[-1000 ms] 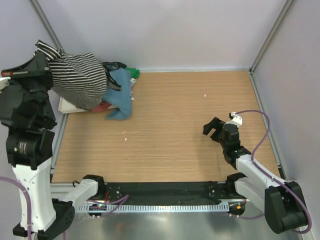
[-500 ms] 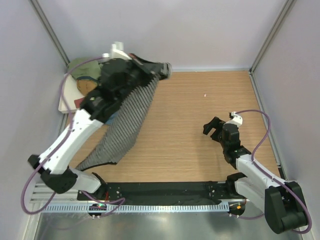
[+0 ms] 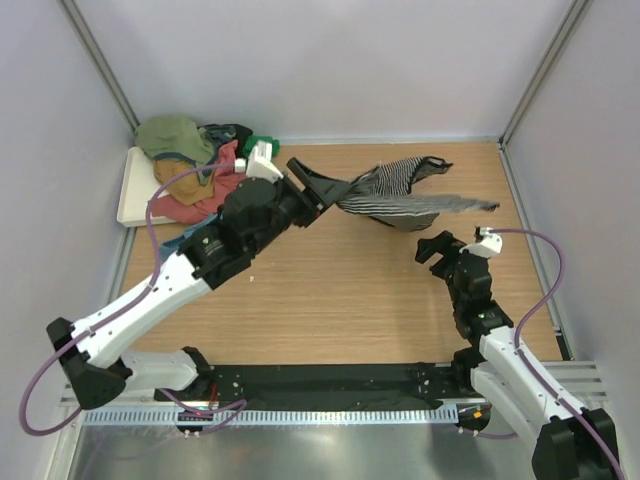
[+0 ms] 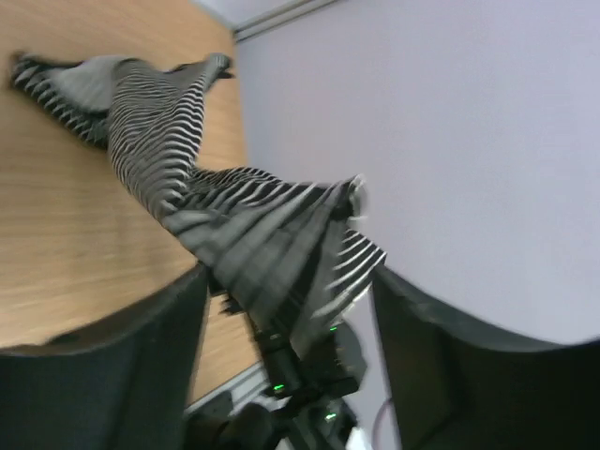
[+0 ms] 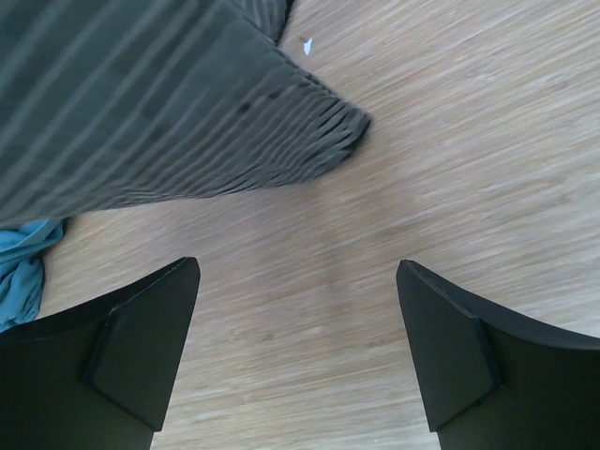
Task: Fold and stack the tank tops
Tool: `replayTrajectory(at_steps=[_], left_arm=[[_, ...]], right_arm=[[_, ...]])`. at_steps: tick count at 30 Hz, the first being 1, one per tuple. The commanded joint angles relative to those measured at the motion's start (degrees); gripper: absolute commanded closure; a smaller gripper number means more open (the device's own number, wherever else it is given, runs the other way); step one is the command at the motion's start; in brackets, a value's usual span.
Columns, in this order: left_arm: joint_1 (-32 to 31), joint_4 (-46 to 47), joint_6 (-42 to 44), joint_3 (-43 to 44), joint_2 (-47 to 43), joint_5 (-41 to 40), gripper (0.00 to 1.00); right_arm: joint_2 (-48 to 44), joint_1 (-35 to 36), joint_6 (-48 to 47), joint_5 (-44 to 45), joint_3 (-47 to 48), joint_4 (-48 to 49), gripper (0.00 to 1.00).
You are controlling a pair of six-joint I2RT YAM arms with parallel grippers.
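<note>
The left pincer (image 3: 318, 190) stands with its two black fingers apart. The near end of the thin black-and-white striped tank top (image 3: 400, 195) runs in between them. The cloth there is blurred, so I cannot tell whether either finger touches it. From there the striped top stretches away rightward in a long, rumpled band over the far right part of the table. It hangs above the wood.

The right pincer (image 3: 436, 245) is spread wide with nothing between its fingers. It sits over bare wood just on the near side of the striped top, and the top's edge fills the upper left of the right wrist view. A scrap of plain teal-blue cloth (image 5: 19, 272) shows at that view's left edge.

The surface is a light wood-grain table (image 3: 350, 310), with a small white speck (image 5: 307, 42) on it near the striped cloth. Pale lilac-grey walls (image 3: 350, 60) close in the far, left and right sides, with grey metal posts (image 3: 545, 70) in the corners.

In the far left corner the other tank tops are heaped: olive (image 3: 170, 135), mustard (image 3: 185, 170), coral (image 3: 210, 195) and green (image 3: 264, 143). They lie partly on a flat white tray (image 3: 132, 200). The middle and near stretch of the wood between the two arms lies bare.
</note>
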Motion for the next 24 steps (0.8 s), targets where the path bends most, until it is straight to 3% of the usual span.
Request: replayTrajectory(at_steps=[1, 3, 9, 11, 14, 17, 24], left_arm=[[1.14, 3.25, -2.2, -9.95, -3.91, -2.45, 0.27], [2.54, -3.77, -1.5, -13.21, -4.53, -5.34, 0.01], [6.68, -24.58, 10.88, -8.58, 1.26, -18.25, 0.0], [7.65, -28.13, 12.12, -7.07, 4.59, -25.87, 0.0], [10.54, -31.3, 13.61, -5.57, 8.38, -31.09, 0.0], [17.12, -31.48, 15.81, -3.99, 14.88, -29.27, 0.0], [22.41, -31.73, 19.24, 5.31, 33.77, -27.23, 0.0]], right_arm=[[-2.38, 0.17, 0.74, 3.36, -0.62, -1.23, 0.07], [-3.35, 0.17, 0.74, 3.71, -0.79, -1.49, 0.07], [-3.27, 0.08, 0.91, 3.45, -0.88, -1.14, 0.07], [-2.57, 0.08, 0.91, 3.27, -0.71, -1.06, 0.07], [-1.34, 0.17, 0.91, 2.92, -0.35, -0.88, 0.07], [-0.81, 0.17, 0.91, 2.57, -0.35, -0.62, 0.07], [-0.72, 0.17, 0.82, 2.39, -0.44, -0.44, 0.07]])
